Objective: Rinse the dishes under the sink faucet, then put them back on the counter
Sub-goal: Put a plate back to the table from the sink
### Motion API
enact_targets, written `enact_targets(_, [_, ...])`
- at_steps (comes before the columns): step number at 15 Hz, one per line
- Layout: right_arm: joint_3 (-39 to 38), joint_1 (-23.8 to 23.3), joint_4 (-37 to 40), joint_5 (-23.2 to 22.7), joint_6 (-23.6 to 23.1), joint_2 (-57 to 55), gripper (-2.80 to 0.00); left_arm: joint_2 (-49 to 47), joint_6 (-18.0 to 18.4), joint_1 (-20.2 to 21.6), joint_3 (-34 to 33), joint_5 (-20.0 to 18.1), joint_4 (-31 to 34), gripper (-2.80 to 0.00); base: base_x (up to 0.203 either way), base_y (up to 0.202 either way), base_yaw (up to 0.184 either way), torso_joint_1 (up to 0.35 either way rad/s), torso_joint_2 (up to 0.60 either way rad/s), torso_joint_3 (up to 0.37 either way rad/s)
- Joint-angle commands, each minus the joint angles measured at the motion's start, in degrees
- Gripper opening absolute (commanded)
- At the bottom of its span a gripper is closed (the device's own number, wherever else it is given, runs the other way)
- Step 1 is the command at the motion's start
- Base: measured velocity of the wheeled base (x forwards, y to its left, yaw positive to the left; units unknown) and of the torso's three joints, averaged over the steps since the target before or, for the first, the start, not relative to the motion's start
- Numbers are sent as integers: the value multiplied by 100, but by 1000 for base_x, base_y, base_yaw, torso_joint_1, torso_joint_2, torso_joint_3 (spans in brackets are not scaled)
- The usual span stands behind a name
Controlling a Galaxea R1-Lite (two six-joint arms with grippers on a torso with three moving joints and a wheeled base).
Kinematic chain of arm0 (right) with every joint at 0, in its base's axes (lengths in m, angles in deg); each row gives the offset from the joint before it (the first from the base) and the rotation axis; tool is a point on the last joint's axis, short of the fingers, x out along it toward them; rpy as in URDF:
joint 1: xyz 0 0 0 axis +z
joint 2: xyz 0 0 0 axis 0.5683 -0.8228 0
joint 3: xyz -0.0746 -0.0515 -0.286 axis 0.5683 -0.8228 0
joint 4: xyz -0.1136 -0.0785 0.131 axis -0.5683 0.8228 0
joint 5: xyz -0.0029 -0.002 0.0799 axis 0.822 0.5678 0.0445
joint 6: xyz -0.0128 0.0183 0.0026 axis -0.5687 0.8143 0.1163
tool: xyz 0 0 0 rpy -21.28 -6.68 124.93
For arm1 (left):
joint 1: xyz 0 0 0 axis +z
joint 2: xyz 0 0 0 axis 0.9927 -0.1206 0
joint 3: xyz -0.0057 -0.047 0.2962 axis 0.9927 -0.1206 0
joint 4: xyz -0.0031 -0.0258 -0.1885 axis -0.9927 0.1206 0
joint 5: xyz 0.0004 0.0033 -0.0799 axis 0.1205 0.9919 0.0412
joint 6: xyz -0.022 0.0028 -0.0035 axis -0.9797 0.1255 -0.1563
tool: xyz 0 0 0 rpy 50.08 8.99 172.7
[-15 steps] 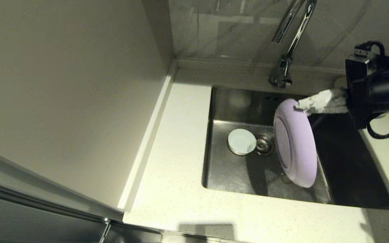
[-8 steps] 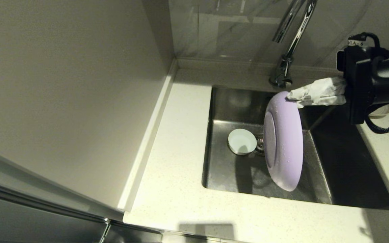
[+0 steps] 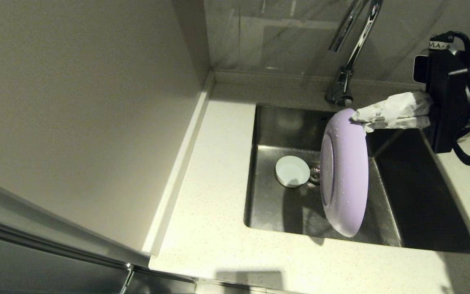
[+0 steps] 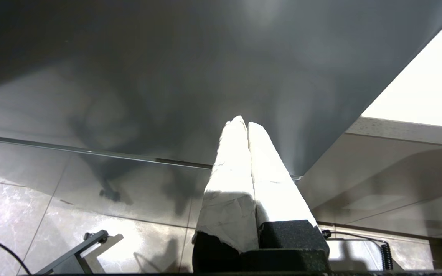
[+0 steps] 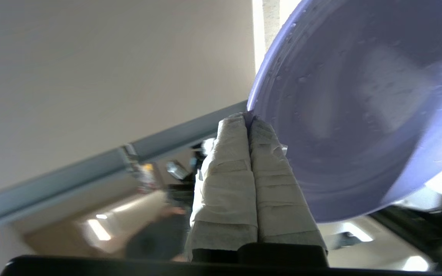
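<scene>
Head view: the right gripper (image 3: 359, 118), clamped on the lavender plate (image 3: 344, 173)'s upper rim, hangs it edge-on over the sink (image 3: 418, 196); the white bowl (image 3: 292, 171) sits below, beside the drain, off-white counter (image 3: 214, 228) around.

Left wrist view: the left gripper (image 4: 244, 124) is closed, empty, over marbled floor tiles (image 4: 21, 214).

Right wrist view: wet plate (image 5: 359, 111) pinched between the wrapped fingers (image 5: 228, 168).

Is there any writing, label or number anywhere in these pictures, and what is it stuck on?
"VLA-6": a small white tag on the housing atop the black right arm's wrist, seen from the head view; the last character is hard to make out.
Nothing else is readable: the lavender plate, white bowl, faucet, sink and counter carry no visible text. Small objects in the right wrist view's background are too blurred to read.
</scene>
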Motion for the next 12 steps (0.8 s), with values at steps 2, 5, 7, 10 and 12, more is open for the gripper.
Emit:
enact_targets(2, [-145,19,309,538,-1144,137,-280,18,-4,0,0,3,-2,-280,0,0,0,0,0,0])
enact_targets(5, [-915,-16,287,1871,-3001,361,-280,18,-4,0,0,3,-2,-280,0,0,0,0,0,0])
enact_targets(7, [-1741,-174,-256,2649,-3875,561,-280,18,-4,0,0,3,-2,-280,0,0,0,0,0,0])
enact_targets(10, [-2863,-588,-2285,3053,-5174,849,-280,18,-4,0,0,3,-2,-280,0,0,0,0,0,0])
enact_targets(12, [-3335,-725,-3152,3156,-5952,1124,-280,18,-4,0,0,3,-2,-280,0,0,0,0,0,0])
